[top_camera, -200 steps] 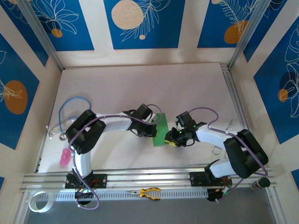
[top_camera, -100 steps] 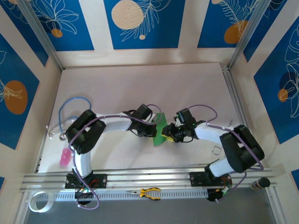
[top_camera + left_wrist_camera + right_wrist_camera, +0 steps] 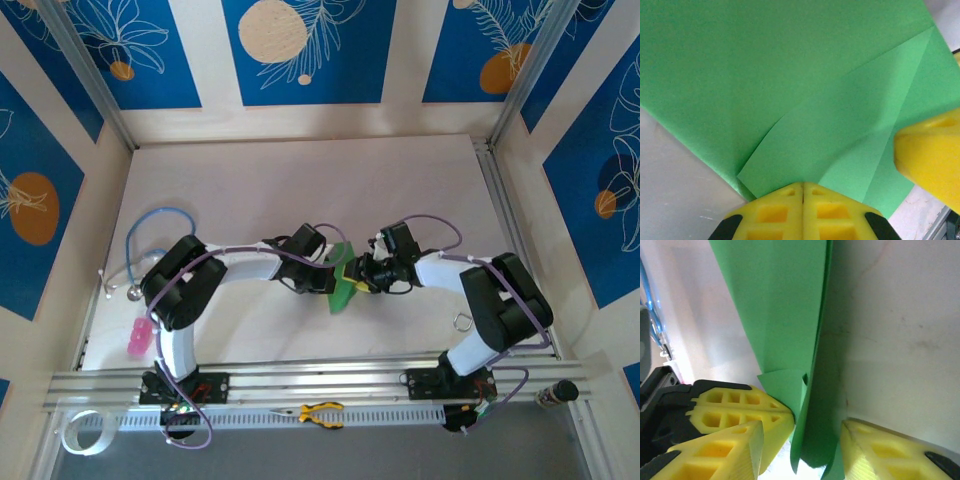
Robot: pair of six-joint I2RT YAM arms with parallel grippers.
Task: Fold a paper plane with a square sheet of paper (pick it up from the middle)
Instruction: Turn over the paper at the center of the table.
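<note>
The green square sheet of paper (image 3: 343, 282), partly folded with slanting creases (image 3: 840, 125), lies mid-table between my two grippers. My left gripper (image 3: 325, 272) is shut, and its yellow fingertips (image 3: 803, 189) press down on the sheet near a folded corner, with no paper in the seam between them. My right gripper (image 3: 360, 277) is open and straddles a raised fold of the paper (image 3: 815, 405). That fold stands upright between its two yellow fingers (image 3: 735, 450). The left gripper's shut fingers (image 3: 740, 410) appear beside it, touching the paper.
A pink object (image 3: 138, 338) and a blue cable (image 3: 160, 232) lie at the left. Yellow-handled pliers (image 3: 320, 412) and a tape roll (image 3: 82, 432) sit by the front rail. A small metal hook (image 3: 462, 321) lies near the right arm.
My right gripper has swung up and left against the paper and opened wider. The sheet's right side has risen, so it looks narrower from above. The left gripper has stayed put.
</note>
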